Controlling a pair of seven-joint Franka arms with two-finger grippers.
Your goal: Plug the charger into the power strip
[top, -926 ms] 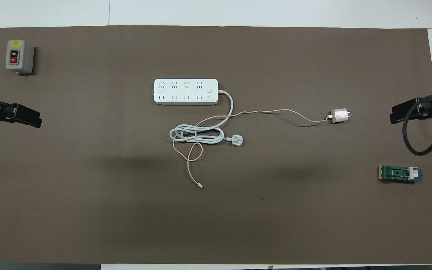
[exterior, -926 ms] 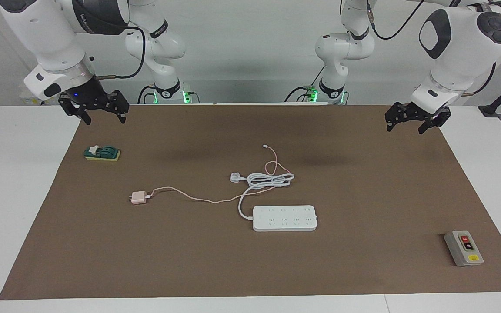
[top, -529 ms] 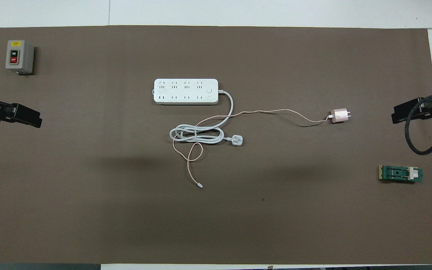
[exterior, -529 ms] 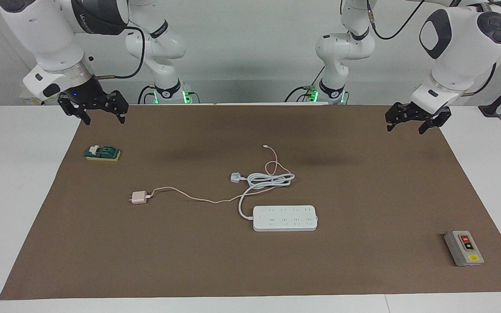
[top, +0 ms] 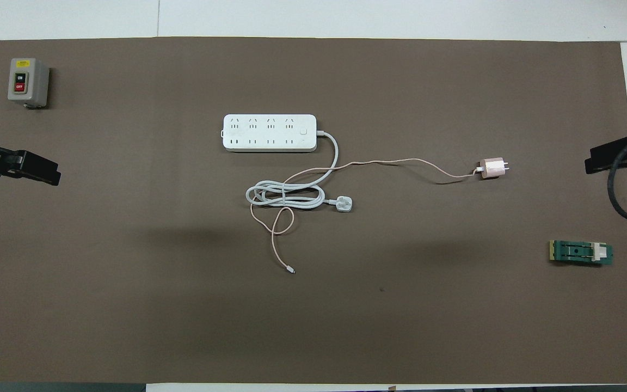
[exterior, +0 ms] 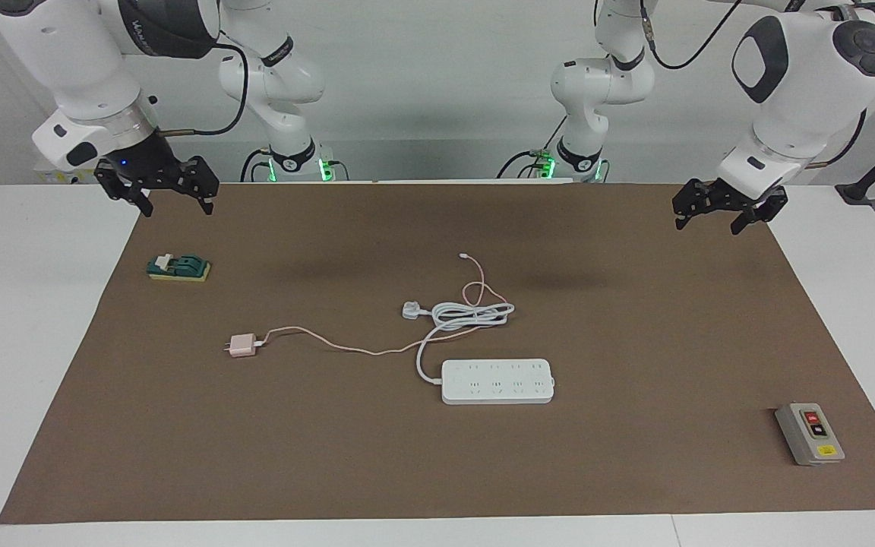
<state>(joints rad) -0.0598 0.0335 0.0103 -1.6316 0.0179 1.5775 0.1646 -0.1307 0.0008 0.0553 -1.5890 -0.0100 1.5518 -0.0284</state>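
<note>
The charger [exterior: 240,346] lies on the desk, well apart from both empty, wide-open grippers, nearer the right gripper [exterior: 177,203] than the left gripper [exterior: 710,222].

Both arms wear glossy white rounded shells with dark grey oval panels and round grey caps at the joints; the right arm's upper link carries a dark band with pale lettering too small to read. Black cables loop along the links. Each wrist ends in a silvery ring, then a black tool: the left tool [exterior: 720,215] and the right tool [exterior: 155,190], which shows a small blue light. Green lights glow at both bases.
</note>
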